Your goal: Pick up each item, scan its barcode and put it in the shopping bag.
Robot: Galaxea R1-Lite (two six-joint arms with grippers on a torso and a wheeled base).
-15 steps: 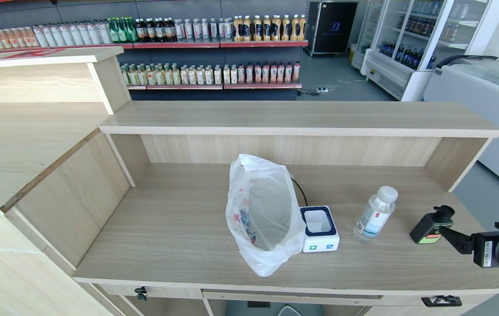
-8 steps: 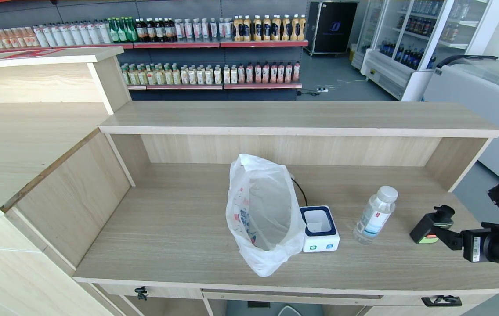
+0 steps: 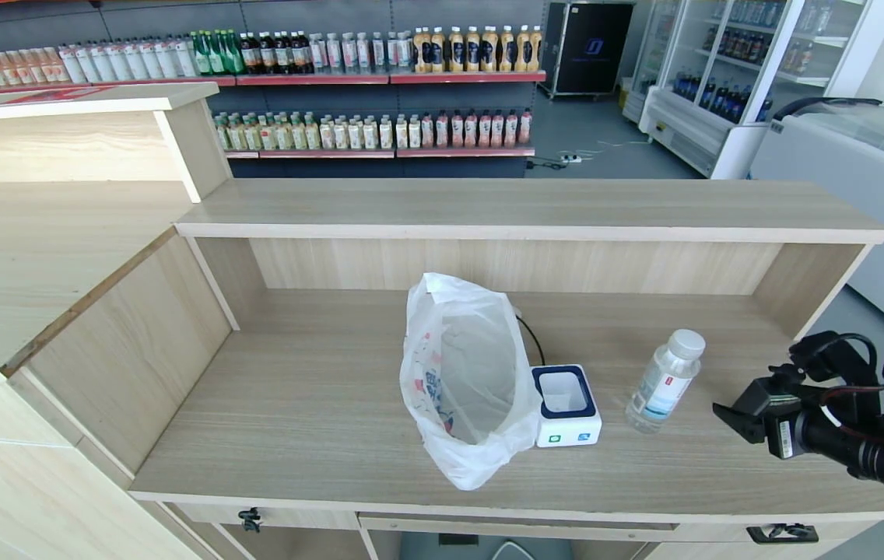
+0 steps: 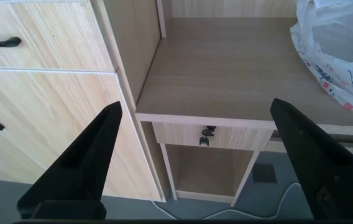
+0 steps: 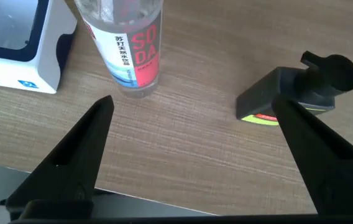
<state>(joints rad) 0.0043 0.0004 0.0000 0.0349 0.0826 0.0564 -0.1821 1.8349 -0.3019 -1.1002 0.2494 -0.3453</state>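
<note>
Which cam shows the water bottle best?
Head view: the water bottle shows whole, cap to base, upright on the counter. Right wrist view has its labelled lower body close up, top cut off.

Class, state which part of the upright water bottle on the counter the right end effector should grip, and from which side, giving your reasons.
Grip the water bottle around its round body, below the cap, probably coming in level from the robot's right. It stands upright, the white scanner box stands to its left, and the open right end effector is on its right.
</note>
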